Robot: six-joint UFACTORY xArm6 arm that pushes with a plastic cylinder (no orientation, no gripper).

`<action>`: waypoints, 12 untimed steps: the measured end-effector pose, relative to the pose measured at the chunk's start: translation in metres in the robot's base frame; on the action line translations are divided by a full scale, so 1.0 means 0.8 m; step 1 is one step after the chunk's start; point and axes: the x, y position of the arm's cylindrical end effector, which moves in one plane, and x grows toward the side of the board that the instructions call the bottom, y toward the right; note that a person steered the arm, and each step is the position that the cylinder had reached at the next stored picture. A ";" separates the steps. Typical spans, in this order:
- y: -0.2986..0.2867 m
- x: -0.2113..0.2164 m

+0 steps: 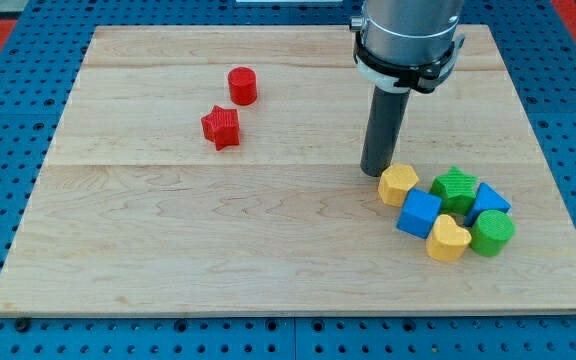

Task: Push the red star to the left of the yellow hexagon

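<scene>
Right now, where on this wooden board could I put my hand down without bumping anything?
The whole bottom-left stretch below the red star and red cylinder is bare, as is the middle strip between them and my tip. It is crowded at the view's right: yellow hexagon, blue cube, green star, yellow heart and green cylinder.

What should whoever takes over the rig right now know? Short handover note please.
My tip: down on the board, just to the view's left of the yellow hexagon, close to it; contact can't be told.
Red star: far off toward the view's upper left, just below the red cylinder.
The hexagon sits at the left end of a cluster with the blue cube, yellow heart, green star, green cylinder and another blue block.
Done: nothing visible; the star is nowhere near the hexagon.
Left: get behind the star and push it rightward to the spot beside the hexagon.
</scene>
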 end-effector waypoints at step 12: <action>-0.272 -0.092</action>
